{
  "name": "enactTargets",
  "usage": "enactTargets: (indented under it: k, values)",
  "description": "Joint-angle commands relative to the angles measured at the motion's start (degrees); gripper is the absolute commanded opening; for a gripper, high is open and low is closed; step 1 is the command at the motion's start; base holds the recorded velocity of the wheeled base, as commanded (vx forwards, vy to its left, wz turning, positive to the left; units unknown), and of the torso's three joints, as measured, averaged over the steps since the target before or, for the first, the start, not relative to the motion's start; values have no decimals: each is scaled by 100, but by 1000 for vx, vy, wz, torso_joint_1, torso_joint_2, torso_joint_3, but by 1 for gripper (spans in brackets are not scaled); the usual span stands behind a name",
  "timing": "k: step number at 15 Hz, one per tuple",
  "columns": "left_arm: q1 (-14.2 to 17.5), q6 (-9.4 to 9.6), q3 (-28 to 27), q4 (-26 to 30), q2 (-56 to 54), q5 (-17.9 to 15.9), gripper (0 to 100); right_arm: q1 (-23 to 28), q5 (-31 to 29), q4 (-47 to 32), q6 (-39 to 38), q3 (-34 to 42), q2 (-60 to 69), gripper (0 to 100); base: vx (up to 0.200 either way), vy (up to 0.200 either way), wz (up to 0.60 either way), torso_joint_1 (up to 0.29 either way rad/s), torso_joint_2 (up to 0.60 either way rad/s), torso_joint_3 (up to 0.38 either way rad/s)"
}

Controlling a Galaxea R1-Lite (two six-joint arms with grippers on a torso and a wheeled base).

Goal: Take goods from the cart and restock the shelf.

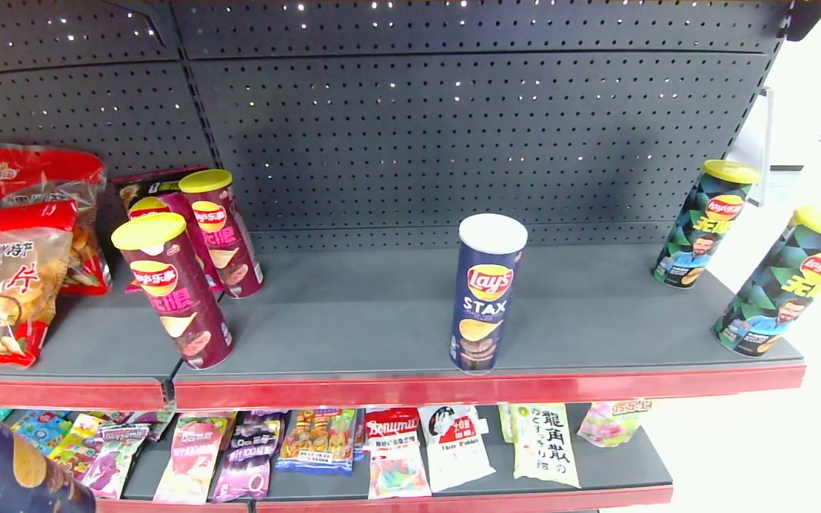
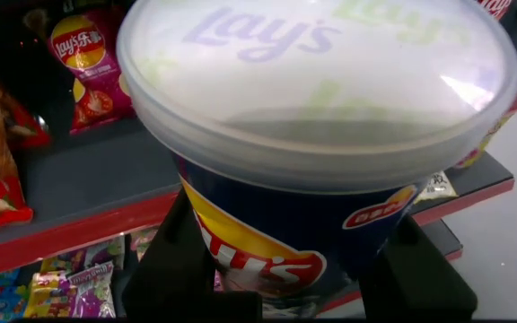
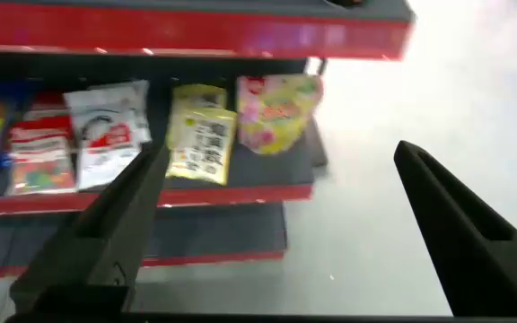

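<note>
Here left fingers [image 2: 176,269] clasp canister [image 2: 285,224]; right fingers [image 3: 106,238] apart

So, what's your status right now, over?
Left tool shut on blue chip can. Right tool open, empty. Shelf has bare space beside the standing blue can; nothing seen blocking.

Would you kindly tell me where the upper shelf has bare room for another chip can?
Two bare patches on the grey upper shelf: one between the maroon yellow-lidded cans and the standing dark blue white-lidded can, another between that can and the two green yellow-lidded cans at the right end. Crowded: the left end, with red snack bags.
</note>
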State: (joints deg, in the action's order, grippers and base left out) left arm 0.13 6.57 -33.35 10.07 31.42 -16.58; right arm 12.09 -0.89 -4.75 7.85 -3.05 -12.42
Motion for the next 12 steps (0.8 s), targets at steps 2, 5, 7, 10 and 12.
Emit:
enactTargets:
  k: [2,5,7,10,12]
  values:
    - [4,-86,13,4,40,-3,0,12,-421,203,-258,41,689,100,0,0,0,0,0,0]
    - [4,-165,4,-5,49,-3,0,-700,405,221,-302,67,574,100,0,0,0,0,0,0]
    - [-5,-165,13,4,5,-3,0,-1165,432,229,-284,76,943,100,0,0,0,0,0,0]
    - [-5,-165,39,4,-100,-12,0,-1209,291,414,-346,147,1242,100,0,0,0,0,0,0]
    - [-5,-165,110,4,-241,-153,0,-1236,256,458,-565,287,1225,100,0,0,0,0,0,0]
